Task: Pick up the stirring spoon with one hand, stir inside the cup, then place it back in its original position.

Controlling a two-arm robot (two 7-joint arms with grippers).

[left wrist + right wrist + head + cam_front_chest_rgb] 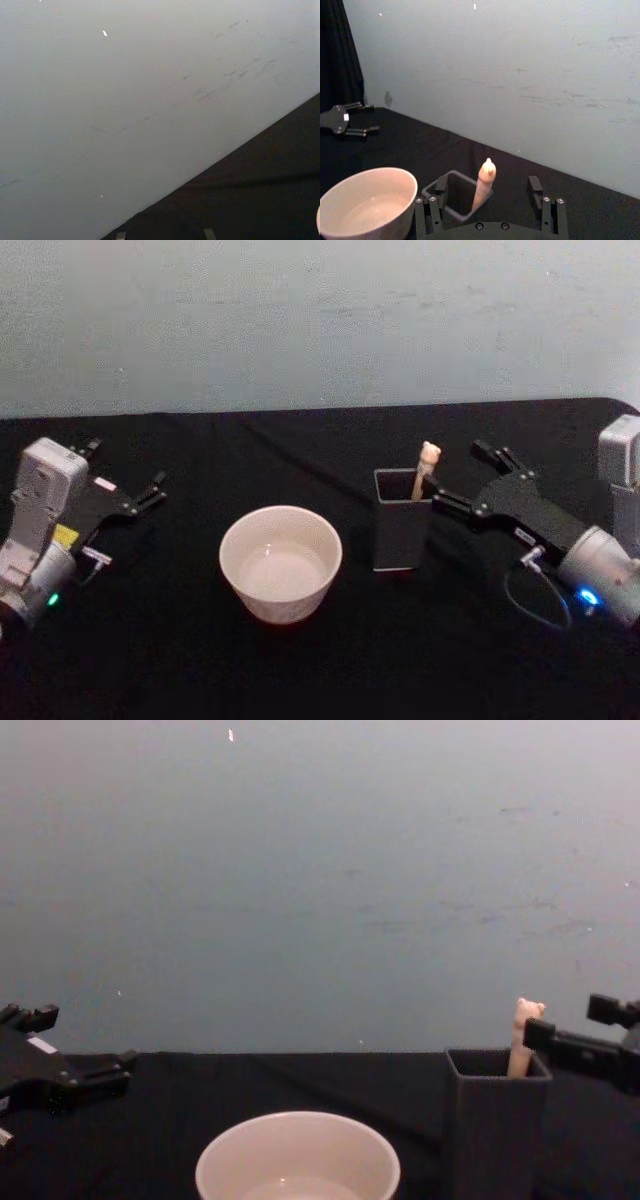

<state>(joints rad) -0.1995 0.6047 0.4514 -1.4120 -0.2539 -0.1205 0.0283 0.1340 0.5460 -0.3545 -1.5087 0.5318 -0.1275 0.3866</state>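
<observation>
so the right gripper (458, 476) has its fingers spread near the stirring spoon (425, 468), upright in the dark holder (400, 535) — a skewed pinch could tip the holder toward the cup (281, 562); the left gripper (125, 468) is parked far left, fingers apart.

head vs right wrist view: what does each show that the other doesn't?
Head: the left arm's green light, the right arm's blue light and looped cable. Right wrist: dark cloth hanging beside the wall. Both: cream cup, dark holder with the stirring spoon standing in it, open right gripper at the holder, open left gripper parked off to the side.
</observation>
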